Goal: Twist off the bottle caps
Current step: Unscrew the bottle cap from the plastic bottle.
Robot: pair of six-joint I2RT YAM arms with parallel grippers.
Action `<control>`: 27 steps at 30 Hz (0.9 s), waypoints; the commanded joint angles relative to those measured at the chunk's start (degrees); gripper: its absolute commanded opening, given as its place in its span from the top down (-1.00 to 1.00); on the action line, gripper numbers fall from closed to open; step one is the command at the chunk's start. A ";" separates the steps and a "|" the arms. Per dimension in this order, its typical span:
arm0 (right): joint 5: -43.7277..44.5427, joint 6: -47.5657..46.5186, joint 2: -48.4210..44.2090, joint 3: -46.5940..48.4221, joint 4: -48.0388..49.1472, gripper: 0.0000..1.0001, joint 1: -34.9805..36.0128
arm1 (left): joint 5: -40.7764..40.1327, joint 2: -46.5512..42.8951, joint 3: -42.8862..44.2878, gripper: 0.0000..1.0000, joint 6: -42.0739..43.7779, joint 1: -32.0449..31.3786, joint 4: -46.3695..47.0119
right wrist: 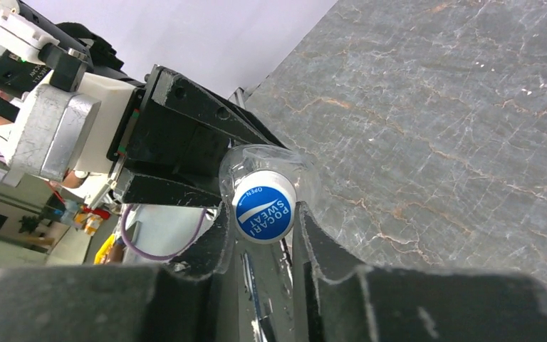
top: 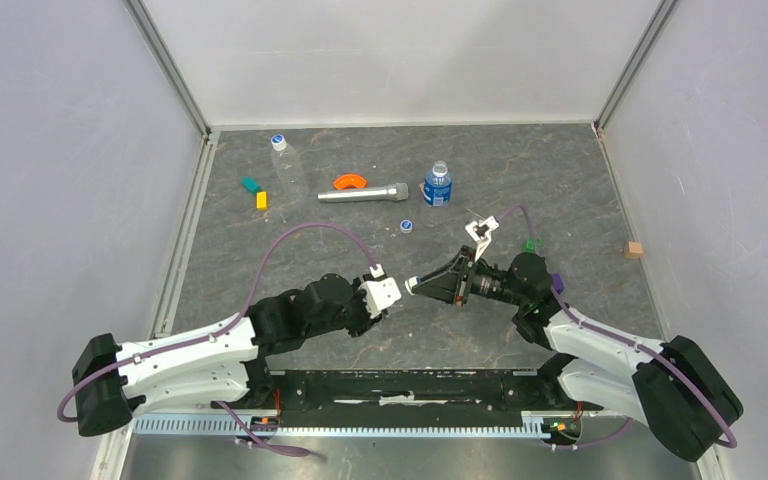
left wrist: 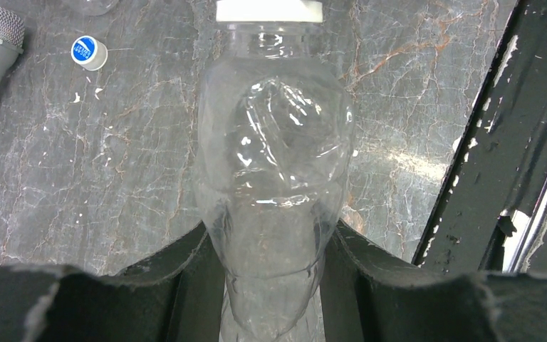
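My left gripper (left wrist: pixel 274 263) is shut on the lower body of a clear unlabelled bottle (left wrist: pixel 274 178), held off the table and lying sideways. The white rim of its cap (left wrist: pixel 269 10) shows at the top edge of the left wrist view. My right gripper (right wrist: pixel 263 228) faces it end on, shut on that blue-topped bottle cap (right wrist: pixel 262 208), with a finger on each side. From above, the two grippers meet at the cap (top: pixel 412 284). A loose cap (top: pixel 406 225) lies on the table. A blue-labelled bottle (top: pixel 437 185) stands uncapped at the back. Another clear capped bottle (top: pixel 285 165) stands at the back left.
A silver microphone-like cylinder (top: pixel 363 192) and an orange curved piece (top: pixel 349 181) lie at the back. Green (top: pixel 251 185) and yellow (top: pixel 261 200) blocks sit at the back left. A wooden cube (top: pixel 633 250) is at the right, near the wall.
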 commanded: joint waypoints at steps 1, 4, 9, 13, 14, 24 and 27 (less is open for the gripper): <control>-3.68 -5.11 0.21 1.26 4.41 0.77 0.15 | 2.54 -0.34 1.68 0.84 1.01 -0.25 2.35; -8.86 -12.98 -0.56 0.81 5.01 0.95 0.15 | 4.72 -1.77 1.25 0.85 0.90 -0.29 3.11; -18.63 -28.20 -2.49 2.42 -1.13 0.99 0.15 | 12.50 -4.97 0.49 0.84 -0.61 -0.20 4.16; -22.18 -41.45 -4.63 5.02 -11.54 1.00 0.21 | 21.09 -5.93 0.74 0.79 -1.79 -0.21 4.30; -22.75 -44.88 -5.03 5.85 -14.21 1.00 0.30 | 23.46 -6.02 0.85 0.79 -1.98 -0.12 4.30; -19.55 -52.28 -9.89 7.13 -23.52 0.62 0.56 | 29.73 -6.08 1.52 0.77 -1.83 0.46 4.43; -13.76 -48.73 -11.87 5.92 -23.55 0.20 0.53 | 19.62 -6.29 0.54 0.76 -1.00 0.42 4.15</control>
